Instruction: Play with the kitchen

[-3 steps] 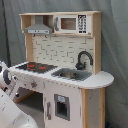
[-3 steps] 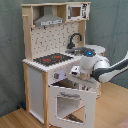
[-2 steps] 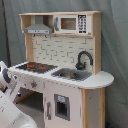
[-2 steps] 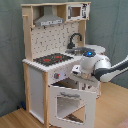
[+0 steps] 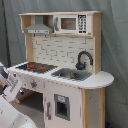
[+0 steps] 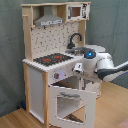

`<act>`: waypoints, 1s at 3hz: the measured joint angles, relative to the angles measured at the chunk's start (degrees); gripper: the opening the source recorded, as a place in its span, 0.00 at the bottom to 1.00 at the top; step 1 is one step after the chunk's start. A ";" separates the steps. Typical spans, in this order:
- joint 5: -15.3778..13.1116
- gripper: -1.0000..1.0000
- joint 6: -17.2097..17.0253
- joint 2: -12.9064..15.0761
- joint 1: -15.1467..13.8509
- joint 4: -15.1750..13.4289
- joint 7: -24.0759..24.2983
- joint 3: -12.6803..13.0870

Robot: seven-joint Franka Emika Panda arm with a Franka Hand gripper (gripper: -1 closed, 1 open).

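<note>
The kitchen [image 5: 65, 92] is a white and light-wood toy with a black-red stovetop [image 5: 37, 66], a steel sink [image 5: 71, 74] and a black faucet [image 5: 84, 59]. In the second exterior view its windowed oven door [image 6: 70, 104] stands open, swung out from the cabinet front below the stovetop [image 6: 51, 59]. My gripper [image 6: 78, 69] sits at the counter's front edge, just above the open door and beside the knob panel. The white arm [image 6: 102, 65] reaches in from the second exterior view's right. In the first exterior view the arm [image 5: 10, 87] shows at the lower left.
A grey hood [image 5: 39, 29] and a toy microwave [image 5: 72, 23] sit on the top shelf over the tile-patterned back [image 6: 56, 37]. A grey curtain [image 5: 115, 50] hangs behind. The wooden floor [image 6: 112, 107] shows around the kitchen.
</note>
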 joint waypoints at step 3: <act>-13.35 1.00 -15.03 -5.09 6.02 3.47 4.13 -2.31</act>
